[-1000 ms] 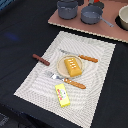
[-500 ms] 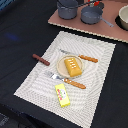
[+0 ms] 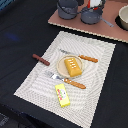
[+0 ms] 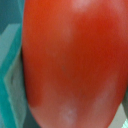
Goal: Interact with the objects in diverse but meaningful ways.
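Claw: fingers show at the left and right edges of the wrist view, partly open. Tomato (image 4: 75,60) fills that view, right under the camera; held or merely close is unclear. A red-and-white shape (image 3: 94,4) at the top edge of the exterior view, above one grey pot (image 3: 91,15), may be the claw with the tomato, but it is too cropped to confirm.

Change over the last second: none visible on the table. Judgement: the action is up by the pots, and the other foods are untouched.

Surface: dark table (image 3: 20,30), then a striped mat (image 3: 100,55) and a brown board (image 3: 112,27) carrying the pots. On the mat sits a plate (image 3: 61,67) with the bread (image 3: 73,66), between a knife (image 3: 82,58) and a fork (image 3: 67,81). Yellow packet (image 3: 62,95) lies near the fork; sausage (image 3: 41,59) sits at the mat's edge on the exterior view's left.
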